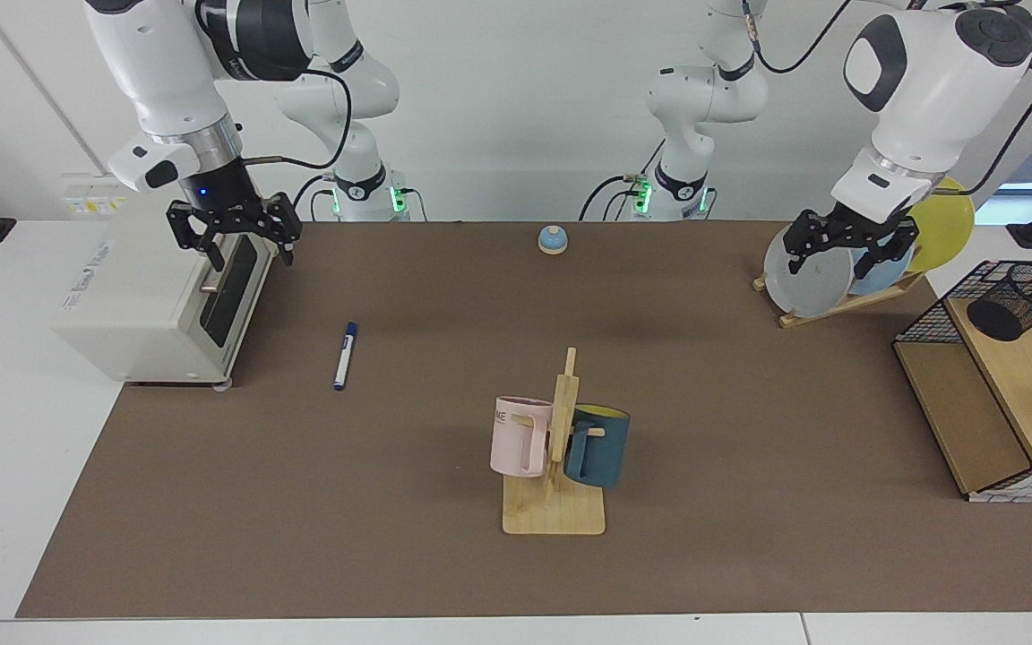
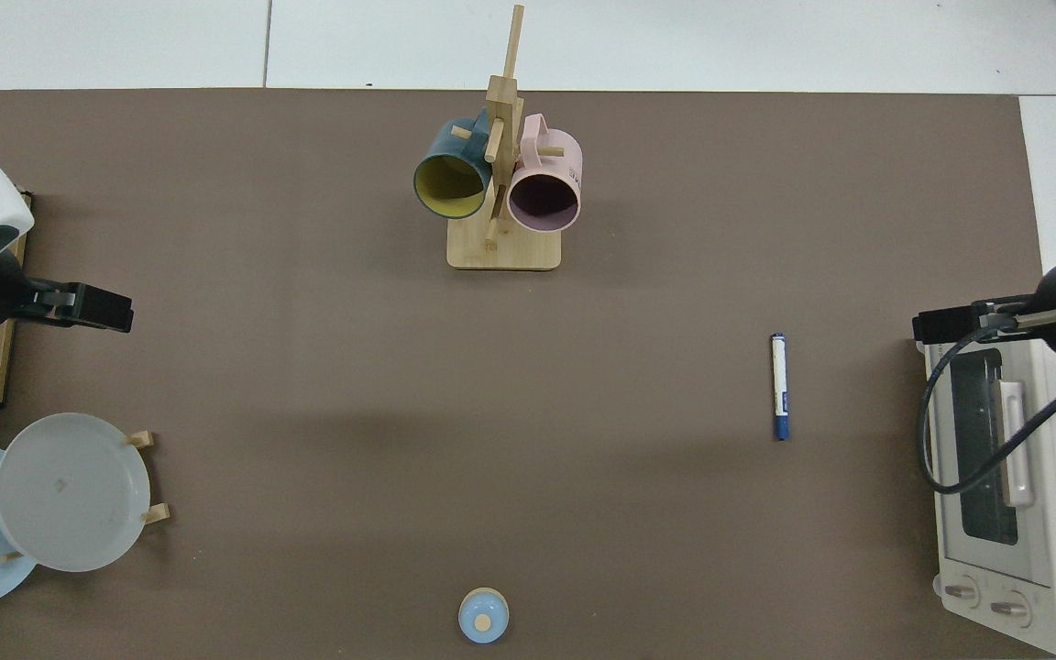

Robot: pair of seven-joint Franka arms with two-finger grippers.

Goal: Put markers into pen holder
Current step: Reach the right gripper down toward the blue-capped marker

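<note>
Marker (image 1: 345, 356) lying on the brown mat (image 1: 391, 466), right gripper (image 1: 231, 240) wide open and empty above the toaster oven (image 1: 158, 296), left gripper (image 1: 849, 249) open and empty by the plates (image 1: 807, 273), pen holder (image 1: 1018, 301) in the basket (image 1: 928, 318)

One camera faces the arms from across the desk (image 1: 391, 555), high and far. The other looks straight down. Both share the mug rack (image 1: 556, 466) (image 2: 500, 183) and marker (image 1: 345, 356) (image 2: 779, 386).

The marker (image 2: 779, 386) lies flat on the brown mat (image 2: 308, 367), near the toaster oven (image 2: 1005, 486), apart from both grippers.
</note>
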